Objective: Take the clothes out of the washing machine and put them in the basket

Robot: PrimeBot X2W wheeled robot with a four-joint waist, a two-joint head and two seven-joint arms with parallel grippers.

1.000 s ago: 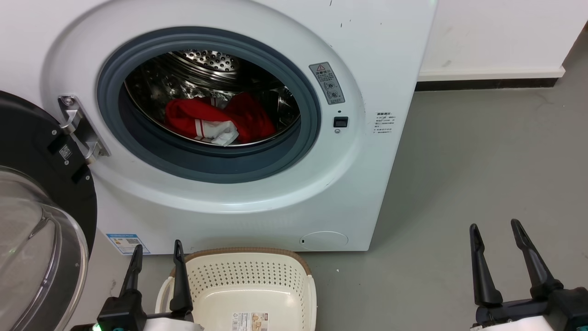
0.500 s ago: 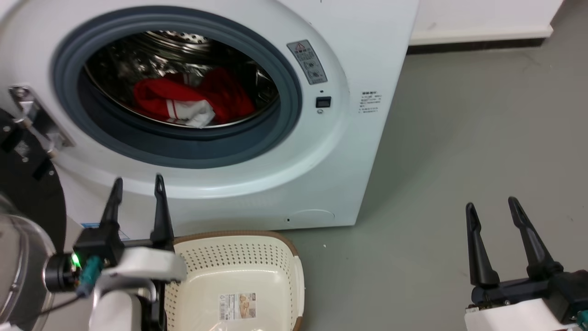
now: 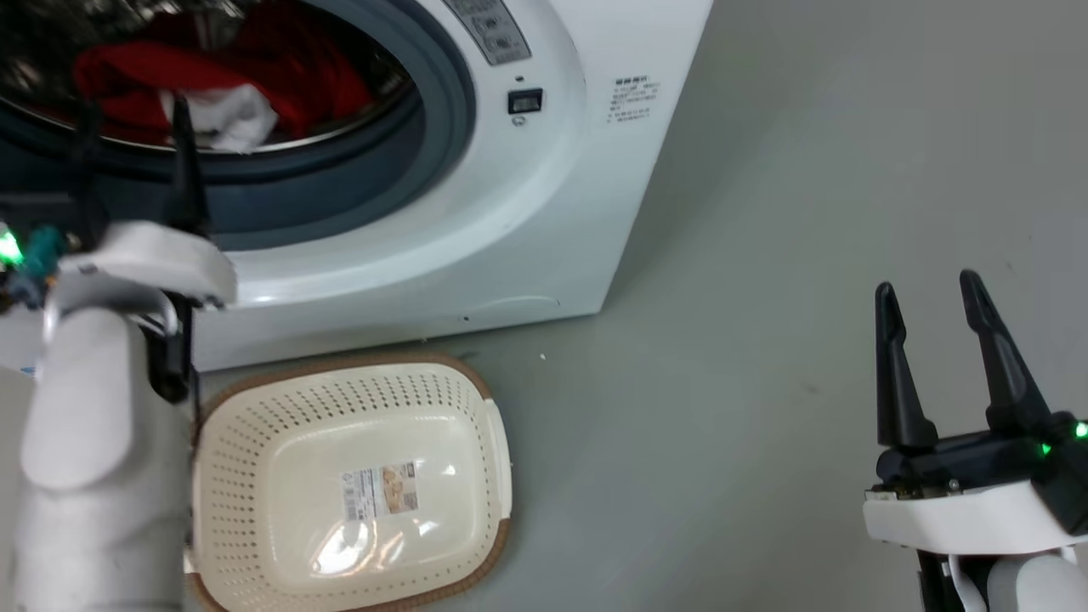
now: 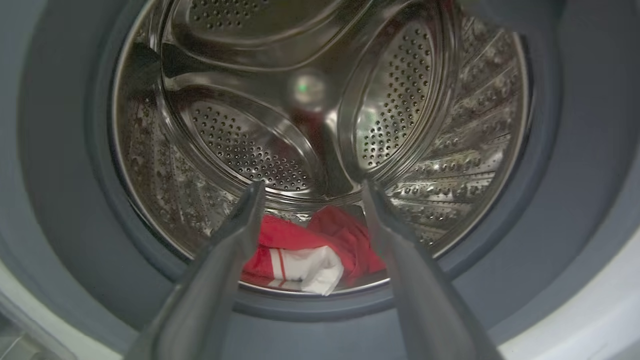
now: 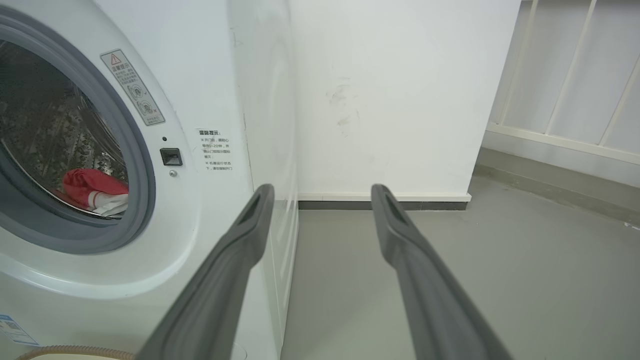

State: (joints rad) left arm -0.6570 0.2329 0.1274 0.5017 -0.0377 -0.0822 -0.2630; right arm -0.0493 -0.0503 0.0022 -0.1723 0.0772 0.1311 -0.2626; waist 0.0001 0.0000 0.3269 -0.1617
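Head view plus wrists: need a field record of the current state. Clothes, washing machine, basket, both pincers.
clothes: red garments, one with a white panel, at the bottom of the drum
washing machine: white front-loader, porthole open
basket: cream, on the grey floor before the washing machine, no clothes in it
left pincer: open, in front of the porthole, aimed at the clothes, not touching them
right pincer: open, holding nothing, over the floor

Two glossy white forearm shells (image 3: 93,442), each carrying long, tapered matte-black fingers (image 3: 894,374); green lights (image 3: 1079,431) glow, with possibly a teal plug (image 3: 38,251).
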